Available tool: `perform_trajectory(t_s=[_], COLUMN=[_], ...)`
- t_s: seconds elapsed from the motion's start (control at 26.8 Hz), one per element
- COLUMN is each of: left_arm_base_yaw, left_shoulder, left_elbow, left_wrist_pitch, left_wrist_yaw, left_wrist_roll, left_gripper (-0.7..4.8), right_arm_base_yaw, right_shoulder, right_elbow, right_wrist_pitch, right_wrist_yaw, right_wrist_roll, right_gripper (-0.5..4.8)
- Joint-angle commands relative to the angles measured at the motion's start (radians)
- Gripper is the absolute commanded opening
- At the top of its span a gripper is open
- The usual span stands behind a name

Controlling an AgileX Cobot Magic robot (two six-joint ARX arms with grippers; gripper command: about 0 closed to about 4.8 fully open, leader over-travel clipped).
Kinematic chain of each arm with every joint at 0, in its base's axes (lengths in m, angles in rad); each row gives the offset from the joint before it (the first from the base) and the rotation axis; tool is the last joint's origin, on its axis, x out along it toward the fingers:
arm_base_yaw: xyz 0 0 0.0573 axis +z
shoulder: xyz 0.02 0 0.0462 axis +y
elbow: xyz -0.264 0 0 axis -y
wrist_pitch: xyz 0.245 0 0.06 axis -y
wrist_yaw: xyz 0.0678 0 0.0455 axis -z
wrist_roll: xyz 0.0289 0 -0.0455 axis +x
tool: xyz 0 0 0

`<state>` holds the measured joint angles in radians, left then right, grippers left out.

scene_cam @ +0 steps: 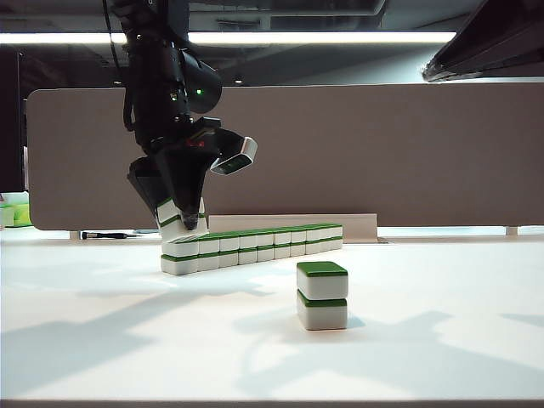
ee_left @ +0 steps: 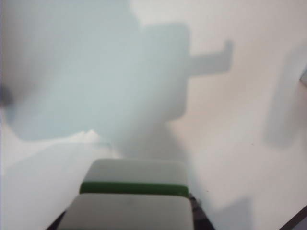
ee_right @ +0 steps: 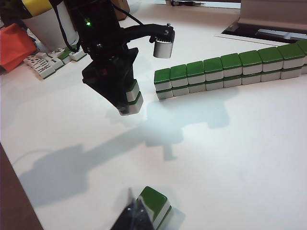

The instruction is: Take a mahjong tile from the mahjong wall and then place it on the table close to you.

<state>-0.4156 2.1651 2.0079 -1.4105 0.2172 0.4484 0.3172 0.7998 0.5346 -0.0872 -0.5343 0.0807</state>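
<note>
Now the left gripper (scene_cam: 180, 223) hangs just off the near end of the mahjong wall (scene_cam: 255, 245), clamped on a two-tile stack (ee_right: 130, 98)

Lifted clear of the table (scene_cam: 127, 340), presumably to carry nearer; the right gripper (ee_right: 132, 215) sits low by another tile pair (scene_cam: 322, 294), its fingers cropped, so its opening is unclear, and the blurred left wrist view hides the fingers

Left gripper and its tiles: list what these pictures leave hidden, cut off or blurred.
- Left gripper: in the left wrist view its fingers are out of frame; only the held tiles show, blurred and cut by the edge.
- Tile faces: not readable in any view.
- Right gripper: right wrist view's edge cuts it; open or shut is unclear.
- Mahjong wall: in the exterior view its near end sits behind the gripper.
</note>
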Motion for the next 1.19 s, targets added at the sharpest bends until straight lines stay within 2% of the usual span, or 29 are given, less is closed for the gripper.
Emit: perform_trajectory(t_s=[0.04,0.37,0.71,1.19], left_arm_base_yaw=[0.000,-0.003,-0.079,-0.156], left_shoulder=[-0.006,-0.006,-0.006,-0.006], left_elbow=[0.002,0.002,0.002,0.001], left_wrist_pitch=[-0.024,0.024,0.006,-0.024], left_wrist_yaw=[0.024,0.052,-0.056,-0.066], left_wrist_roll=[0.004,-0.023,-0.011,-0.011], left_gripper=[1.43,1.42,1.42,1.23], right_arm_base_yaw=[0.001,0.002,0.001,0.001], right_shoulder=[-0.001,-0.001,-0.001,-0.001], right_elbow=[0.006,0.006,0.006,0.006], right_wrist_pitch=[0.010,0.010,0.010,0.010], right_wrist_yaw=[0.002,0.002,0.002,0.019], right_wrist_roll=[-0.003,-0.003,-0.003,-0.003], right_gripper=[-0.01,-0.01,-0.01,-0.01])
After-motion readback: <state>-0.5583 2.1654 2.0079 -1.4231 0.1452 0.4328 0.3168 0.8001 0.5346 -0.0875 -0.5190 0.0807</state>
